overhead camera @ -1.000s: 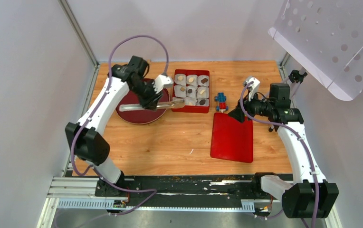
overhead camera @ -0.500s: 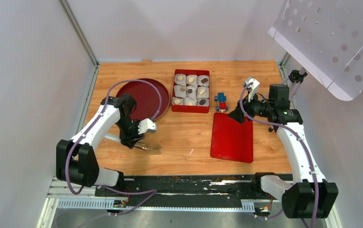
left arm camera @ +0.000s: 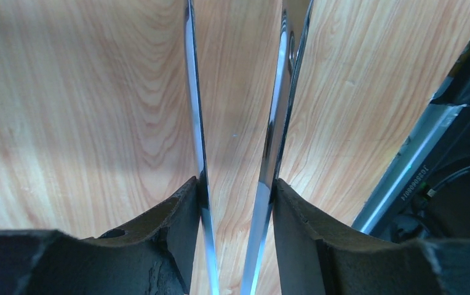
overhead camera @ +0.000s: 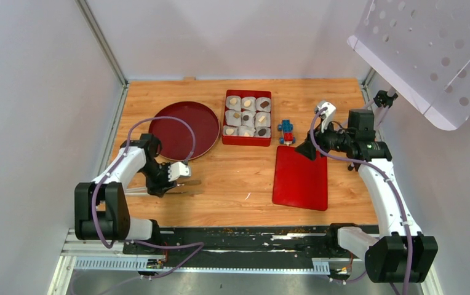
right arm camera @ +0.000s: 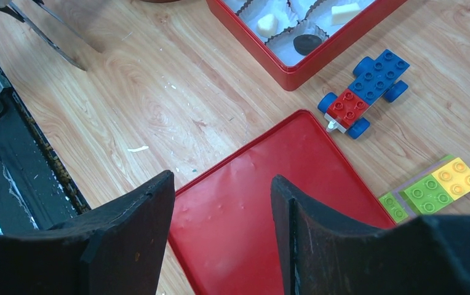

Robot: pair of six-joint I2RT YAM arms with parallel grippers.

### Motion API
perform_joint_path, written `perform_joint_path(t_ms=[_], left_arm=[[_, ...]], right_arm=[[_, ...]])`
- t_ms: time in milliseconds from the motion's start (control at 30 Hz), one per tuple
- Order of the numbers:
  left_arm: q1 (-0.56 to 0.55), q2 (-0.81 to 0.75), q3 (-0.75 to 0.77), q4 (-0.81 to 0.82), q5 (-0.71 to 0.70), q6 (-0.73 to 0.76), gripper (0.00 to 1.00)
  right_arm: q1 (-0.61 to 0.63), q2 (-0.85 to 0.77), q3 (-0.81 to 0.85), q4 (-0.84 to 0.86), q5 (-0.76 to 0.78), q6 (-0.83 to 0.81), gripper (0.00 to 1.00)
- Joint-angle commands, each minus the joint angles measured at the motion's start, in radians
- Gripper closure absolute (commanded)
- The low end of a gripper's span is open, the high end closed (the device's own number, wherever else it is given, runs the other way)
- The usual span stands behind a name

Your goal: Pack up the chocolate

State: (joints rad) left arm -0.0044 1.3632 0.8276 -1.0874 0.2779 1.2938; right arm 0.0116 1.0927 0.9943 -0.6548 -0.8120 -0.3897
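Note:
The chocolate (overhead camera: pixel 247 115), dark brown and pale tan lumps, sits in white paper cups inside the red box (overhead camera: pixel 247 142). The right wrist view shows a pale lump (right arm camera: pixel 268 24) and a dark lump (right arm camera: pixel 308 43) in the box (right arm camera: pixel 282 72). My left gripper (overhead camera: pixel 174 180) is low over the near-left table, far from the box. It is half open around metal tongs (overhead camera: pixel 191 183), whose blades (left arm camera: pixel 195 123) run between its fingers (left arm camera: pixel 235 182). No chocolate shows between the blades. My right gripper (overhead camera: pixel 309 150) is open and empty (right arm camera: pixel 220 178) above the red lid (right arm camera: pixel 269 209).
A dark red round plate (overhead camera: pixel 183 130) lies left of the box. A blue and red toy car (overhead camera: pixel 286 131) stands right of it. The flat red lid (overhead camera: pixel 300 178) lies at centre right. Green and yellow blocks (right arm camera: pixel 432 187) lie beside the lid. A black rail (left arm camera: pixel 454 141) runs along the near edge.
My left arm has pulled back from the box, across the plate, to the near-left table, still holding the tongs. The right arm has not moved.

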Motion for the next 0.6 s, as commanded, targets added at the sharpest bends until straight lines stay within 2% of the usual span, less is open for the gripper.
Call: perform_joint_path(t_ms=[0,67,100,133,233,400,500,567], left_arm=[[0.045,0.015,-0.029,0.074,-0.031,0.061,0.48],[0.054,0.021,-0.026,0.055,-0.031,0.052,0.44],[0.055,0.015,-0.024,0.049,-0.027,0.048,0.13],[0.055,0.004,-0.023,0.042,-0.021,0.047,0.02],[0.052,-0.04,0.012,-0.014,0.018,0.07,0.0],[0.025,-0.094,0.162,-0.1,0.109,-0.033,0.0],[0.015,-0.096,0.264,-0.059,0.199,-0.247,0.0],[0.015,-0.105,0.301,0.084,0.23,-0.527,0.0]], right_arm=[[-0.002,-0.028,-0.007,-0.046,0.009,-0.079,0.41],[-0.002,-0.042,-0.018,-0.097,0.034,-0.135,0.41],[-0.002,-0.052,-0.028,-0.113,0.049,-0.152,0.41],[-0.002,-0.061,-0.041,-0.124,0.058,-0.165,0.41],[-0.002,-0.077,-0.081,-0.123,0.064,-0.175,0.4],[0.032,-0.049,-0.091,-0.084,0.048,-0.205,0.39],[0.141,0.002,-0.067,-0.043,0.096,-0.304,0.4],[0.216,0.047,-0.05,0.014,0.148,-0.354,0.41]])
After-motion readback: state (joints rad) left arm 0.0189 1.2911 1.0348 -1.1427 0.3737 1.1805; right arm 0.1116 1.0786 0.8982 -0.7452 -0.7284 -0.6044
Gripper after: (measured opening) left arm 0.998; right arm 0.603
